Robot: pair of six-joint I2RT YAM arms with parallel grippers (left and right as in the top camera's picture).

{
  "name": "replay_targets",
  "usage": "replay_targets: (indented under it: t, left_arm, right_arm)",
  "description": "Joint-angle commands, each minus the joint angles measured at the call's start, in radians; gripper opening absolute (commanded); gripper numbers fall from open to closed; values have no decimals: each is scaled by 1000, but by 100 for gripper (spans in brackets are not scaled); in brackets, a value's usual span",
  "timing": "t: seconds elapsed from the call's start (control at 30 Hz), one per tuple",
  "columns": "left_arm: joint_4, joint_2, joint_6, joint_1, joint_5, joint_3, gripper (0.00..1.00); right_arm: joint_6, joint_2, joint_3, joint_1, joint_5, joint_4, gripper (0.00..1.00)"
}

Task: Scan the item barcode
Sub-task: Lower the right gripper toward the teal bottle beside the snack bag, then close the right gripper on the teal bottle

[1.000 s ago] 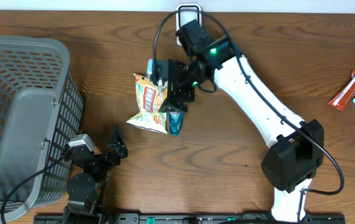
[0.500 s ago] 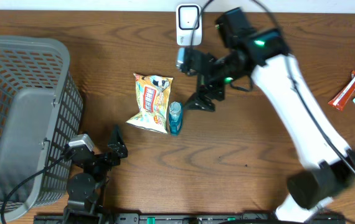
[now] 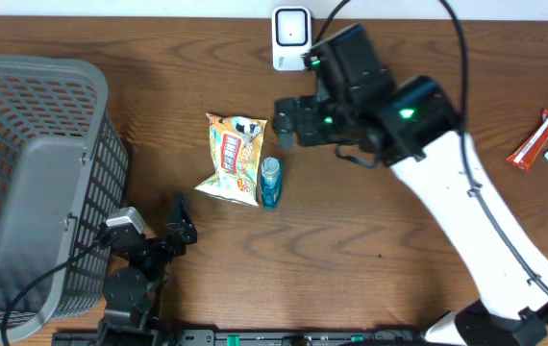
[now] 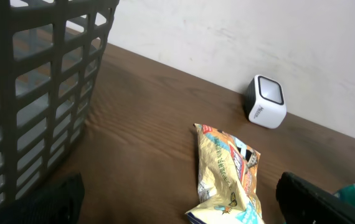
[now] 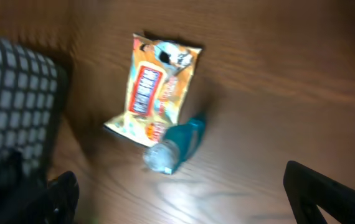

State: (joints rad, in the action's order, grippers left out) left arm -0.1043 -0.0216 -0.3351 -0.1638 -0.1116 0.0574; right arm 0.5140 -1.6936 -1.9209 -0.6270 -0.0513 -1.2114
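Bag (image 3: 234, 159) is lying flat on the table (image 3: 370, 240), printed side up, between the basket (image 3: 34, 106) and your right arm, with the small blue bottle (image 3: 270, 183) lying just beside its lower right edge, apparently touching it. The scanner (image 3: 291, 38) is standing at the far edge of the table, well apart from both items. Your right end effector (image 3: 286, 123) is hovering above the table between the scanner and the bag, jaws spread wide and carrying nothing; its wrist camera is looking down on the bag and bottle from well above. Your left end effector (image 3: 180, 223) is resting low near the basket, also wide open and empty. Judging from this, you are at the pick-up step: nothing is in hand, so no barcode is being presented yet. The next move is asking you to bring the right end effector down over one item, most likely the bag, closing on an edge away from the bottle so you are not dragging both. After that you are looking at turning its barcode toward the scanner's face; I cannot tell which side is carrying the code.
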Motion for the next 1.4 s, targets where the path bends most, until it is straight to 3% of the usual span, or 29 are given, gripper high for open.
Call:
replay_targets:
  t: [0.0, 0.07, 0.13, 0.3, 0.5, 1.2, 1.3, 1.37]
  left_arm:
    - [-21, 3, 12, 5, -13, -23, 98]
    - [-21, 3, 12, 5, -13, -23, 98]
    - [-21, 3, 12, 5, -13, -23, 98]
    - [-21, 3, 12, 5, -13, -23, 98]
    - [-21, 3, 12, 5, -13, -23, 98]
    - [-21, 3, 12, 5, -13, -23, 98]
    - [-21, 3, 12, 5, -13, -23, 98]
    - [-21, 3, 12, 5, -13, -23, 98]
  right_arm:
    - [203, -57, 6, -66, 53, 11, 99]
    - [288, -109, 6, -94, 79, -13, 99]
    - [468, -190, 6, -121, 134, -72, 99]
    - [574, -288, 6, -177, 221, -80, 99]
    - [714, -305, 6, -258, 464, -82, 99]
    - [562, -436, 32, -273, 367, 4, 99]
    - [562, -436, 72, -264, 362, 34, 90]
    - [562, -436, 88, -260, 351, 48, 76]
